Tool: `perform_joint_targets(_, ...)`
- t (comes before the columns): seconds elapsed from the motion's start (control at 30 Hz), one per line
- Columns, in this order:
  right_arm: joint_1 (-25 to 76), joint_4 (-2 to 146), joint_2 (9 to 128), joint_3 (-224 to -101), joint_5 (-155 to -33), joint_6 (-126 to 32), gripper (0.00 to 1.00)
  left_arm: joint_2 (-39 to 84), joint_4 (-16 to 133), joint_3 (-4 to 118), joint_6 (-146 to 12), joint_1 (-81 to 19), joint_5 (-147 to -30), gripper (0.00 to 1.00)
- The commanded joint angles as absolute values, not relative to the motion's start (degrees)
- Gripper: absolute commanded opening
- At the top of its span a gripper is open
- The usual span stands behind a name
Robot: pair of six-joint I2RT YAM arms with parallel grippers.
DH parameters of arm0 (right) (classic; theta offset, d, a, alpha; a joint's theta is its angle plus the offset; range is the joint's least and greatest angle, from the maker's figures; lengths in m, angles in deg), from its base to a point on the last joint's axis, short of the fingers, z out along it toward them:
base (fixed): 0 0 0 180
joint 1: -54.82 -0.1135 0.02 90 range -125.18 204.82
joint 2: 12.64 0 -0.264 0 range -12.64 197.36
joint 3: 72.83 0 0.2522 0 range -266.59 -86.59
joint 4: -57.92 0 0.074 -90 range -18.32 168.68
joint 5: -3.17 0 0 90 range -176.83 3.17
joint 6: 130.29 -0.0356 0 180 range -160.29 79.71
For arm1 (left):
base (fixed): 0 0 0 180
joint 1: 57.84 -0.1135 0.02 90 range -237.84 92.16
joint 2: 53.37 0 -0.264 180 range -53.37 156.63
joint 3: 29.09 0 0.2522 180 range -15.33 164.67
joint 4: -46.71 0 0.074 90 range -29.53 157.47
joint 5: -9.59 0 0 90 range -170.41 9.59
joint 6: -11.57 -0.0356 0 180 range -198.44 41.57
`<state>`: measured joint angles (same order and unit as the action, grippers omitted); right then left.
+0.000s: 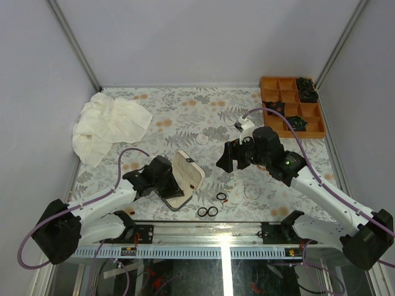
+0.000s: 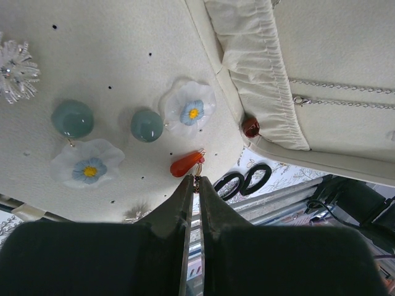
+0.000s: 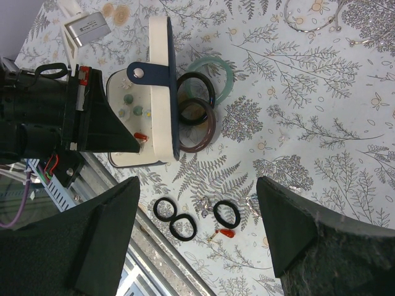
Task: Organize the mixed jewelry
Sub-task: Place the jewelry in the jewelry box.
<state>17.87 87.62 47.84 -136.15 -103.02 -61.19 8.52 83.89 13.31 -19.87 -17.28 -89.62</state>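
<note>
My left gripper (image 2: 196,180) is shut on the hook of a red drop earring (image 2: 187,164) and holds it against the cream lining of the open case (image 2: 123,49). In the top view this gripper (image 1: 165,179) is at the case (image 1: 188,171). My right gripper (image 3: 197,216) is open and empty, hovering above loose pieces on the table: three black rings (image 3: 165,209) (image 3: 184,226) (image 3: 226,214) and a second red drop earring (image 3: 227,234). The rings also show in the top view (image 1: 207,211). Thin clear hoops (image 3: 308,21) lie farther off.
Flower and green bead earrings (image 2: 147,125) are pinned in the case lining. Green, black and brown bangles (image 3: 199,126) lie beside the case. An orange compartment tray (image 1: 292,105) stands at the back right, and a white cloth (image 1: 108,126) lies at the back left.
</note>
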Motion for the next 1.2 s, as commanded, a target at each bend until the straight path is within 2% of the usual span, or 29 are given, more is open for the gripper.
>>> perform_joint_targets(0.0,18.3,84.9,47.2,-136.2,-104.3,-61.4,0.83,9.1,81.4,13.5,-20.6,-17.3,-90.0,0.04)
perform_joint_targets(0.7,18.3,84.7,47.2,-135.9,-104.4,-61.4,0.83,10.1,84.2,13.6,-21.6,-17.3,-90.6,0.05)
perform_joint_targets(1.0,18.3,84.5,47.2,-135.8,-104.5,-61.5,0.83,10.4,84.5,14.2,-21.7,-17.3,-90.6,0.07)
perform_joint_targets(1.17,18.3,84.5,47.1,-135.7,-104.7,-61.6,0.83,10.0,85.1,14.3,-21.7,-17.3,-90.4,0.12)
